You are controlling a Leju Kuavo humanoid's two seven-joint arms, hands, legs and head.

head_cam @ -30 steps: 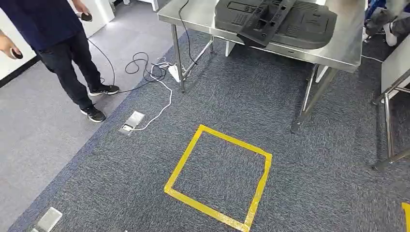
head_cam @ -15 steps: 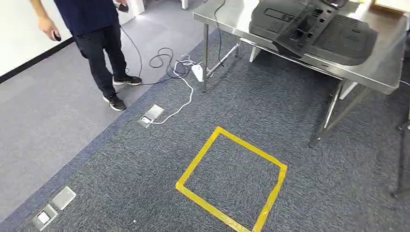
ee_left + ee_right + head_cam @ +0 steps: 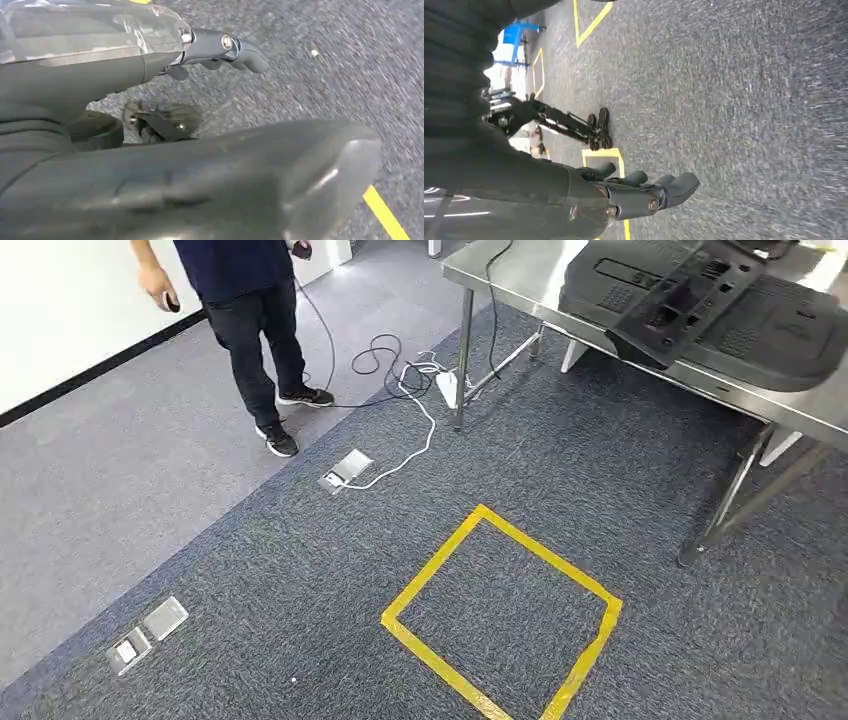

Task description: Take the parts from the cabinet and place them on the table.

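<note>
Dark blue-grey carpet floor (image 3: 300, 570) under me, yellow tape square (image 3: 500, 615) marked ahead. Stainless steel counter (image 3: 520, 275) stands far right of my view; large dark grey moulded plastic parts (image 3: 740, 325) already lie on it, long black bracket part (image 3: 680, 295) slanting across top one. Cabinet not seen from here. My left robot hand (image 3: 220, 50) hangs over carpet, fingers slightly curled, holding nothing. My right robot hand (image 3: 644, 192) likewise: fingers loosely apart, empty. Counter lies ahead-right, so right arm nearer. Person in dark clothes (image 3: 250, 310) stands far left, white cable (image 3: 400, 455) by feet.
</note>
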